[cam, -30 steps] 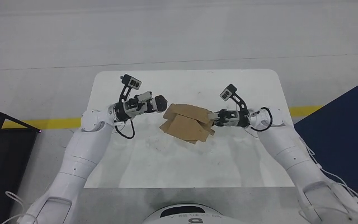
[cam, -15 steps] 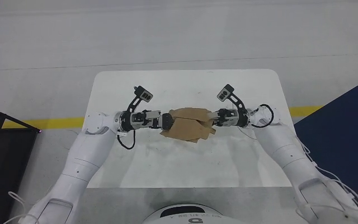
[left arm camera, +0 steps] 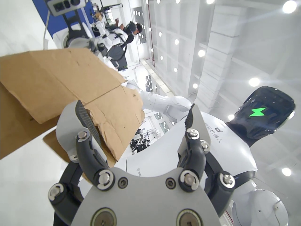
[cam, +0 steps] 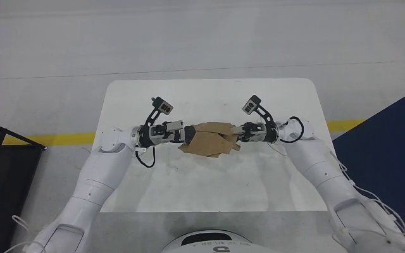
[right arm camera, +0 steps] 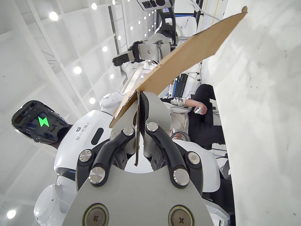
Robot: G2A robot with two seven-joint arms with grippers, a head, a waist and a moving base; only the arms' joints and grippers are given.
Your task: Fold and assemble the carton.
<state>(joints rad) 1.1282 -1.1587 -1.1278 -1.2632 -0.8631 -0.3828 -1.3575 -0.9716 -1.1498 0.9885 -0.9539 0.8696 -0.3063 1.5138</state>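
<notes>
The brown cardboard carton (cam: 210,140) lies partly flattened at the middle of the white table (cam: 158,183), held up at one side. My right gripper (cam: 238,133) is at the carton's right edge, and in the right wrist view it (right arm camera: 140,98) is shut on a flap of the carton (right arm camera: 188,48). My left gripper (cam: 188,135) is at the carton's left edge. In the left wrist view it (left arm camera: 136,112) stands open, with a torn corner flap of the carton (left arm camera: 70,78) reaching between its fingers and lying against one finger (left arm camera: 82,118). The other finger (left arm camera: 192,121) is apart from the card.
The table's bare surface stretches in front of and behind the carton. A dark blue panel (cam: 380,139) stands past the table's right side and a black frame (cam: 12,164) past its left. A yellow floor line (cam: 57,137) runs behind the left arm.
My left gripper has swung right, from clear of the carton to its left edge, around a flap. The right gripper with its flap has edged left, and the carton looks more bunched.
</notes>
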